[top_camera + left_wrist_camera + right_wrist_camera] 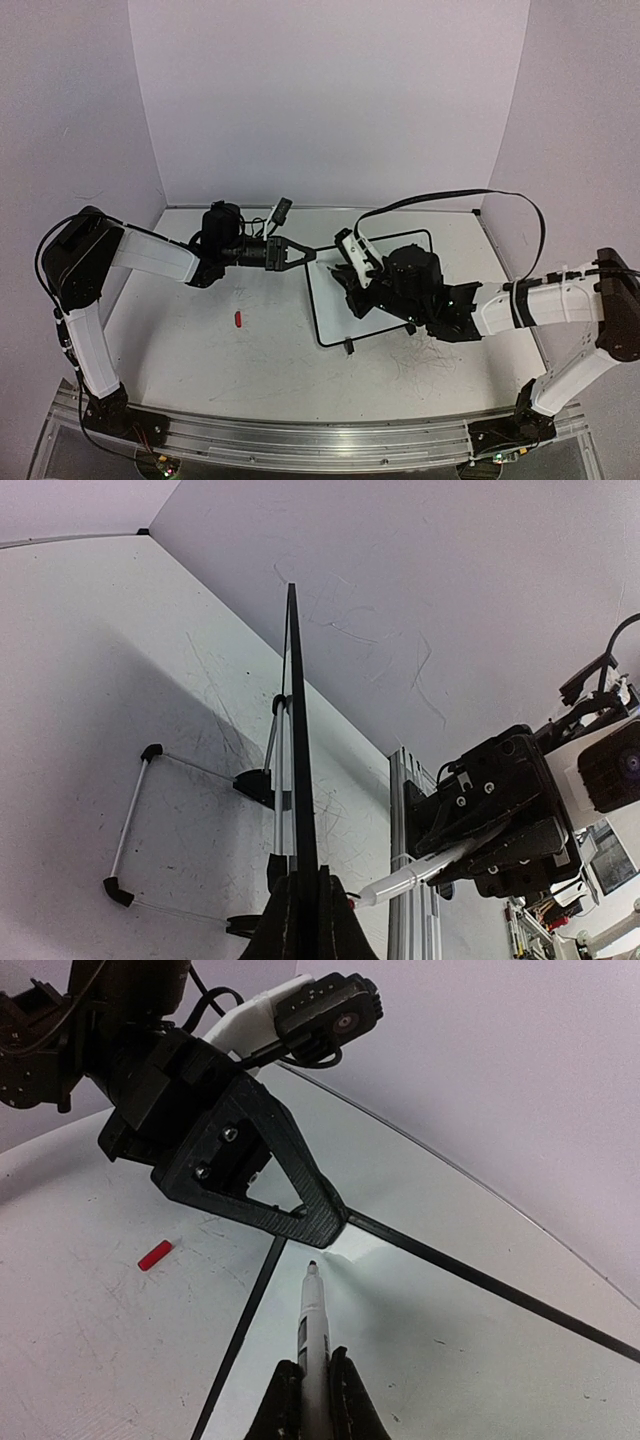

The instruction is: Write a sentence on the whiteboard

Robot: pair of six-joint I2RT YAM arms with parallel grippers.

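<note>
**Firmly clamped: board corner in one pincer, marker in the other**

Broadly, the scuffed white bench (pixel 200 370) fills the lower half of the top view, with pale walls on three sides. The left arm (pixel 150 255) reaches in from the left and the right arm (pixel 540 305) from the right, and they meet near the middle.

The whiteboard (pixel 335 310) lies toward the centre of the bench, slightly right of the middle. It is turned at an angle, and two small black feet show on its near edge. Whether it rests flat or is raised at one corner cannot be told. The part of its face seen from the right wrist is plain white. From the left wrist it appears edge-on, as a thin black line.

The left pincer (pixel 308 256) is closed on the far left corner of the board's black frame. The right pincer (pixel 312 1375) is closed on a white marker (pixel 313 1320), which points away from the wrist with its dark tip bare. The tip sits over the board's corner, just short of the left pincer. Whether it touches the surface cannot be told. Dark print runs along the marker's barrel but is too blurred to read.

A small red piece (pixel 238 320), shaped like a cap, lies on the bench to the left of the board, well apart from both pincers.
</note>
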